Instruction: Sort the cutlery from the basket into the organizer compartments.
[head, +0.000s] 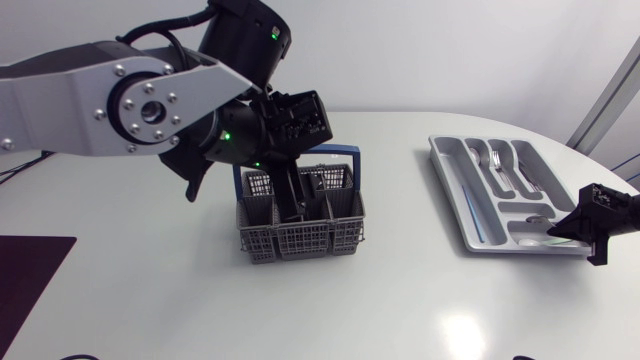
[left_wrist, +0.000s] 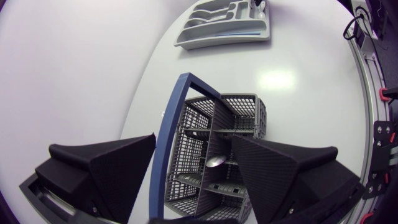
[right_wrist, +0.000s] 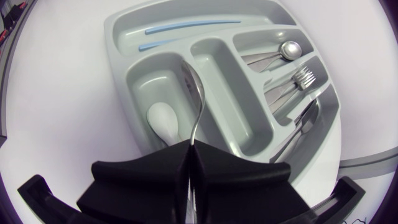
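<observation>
The grey cutlery basket (head: 300, 235) with a blue handle (left_wrist: 177, 118) stands mid-table. My left gripper (head: 295, 208) is held above it, open, one finger on each side of the handle (left_wrist: 193, 142). A metal spoon (left_wrist: 216, 162) lies in a basket cell under it. The grey organizer (head: 455, 190) lies at the right. My right gripper (right_wrist: 189, 148) is shut on the handle of a metal spoon (right_wrist: 194, 84), held over the organizer's near end (head: 562, 232).
The organizer holds spoons (right_wrist: 280, 53), forks (right_wrist: 300, 78) and knives (right_wrist: 306, 119) in its long compartments, and a white spoon (right_wrist: 163, 118) in the small one. Blue strips (right_wrist: 186, 28) lie in the slot nearest the basket. A dark mat (head: 30, 270) sits at the table's left edge.
</observation>
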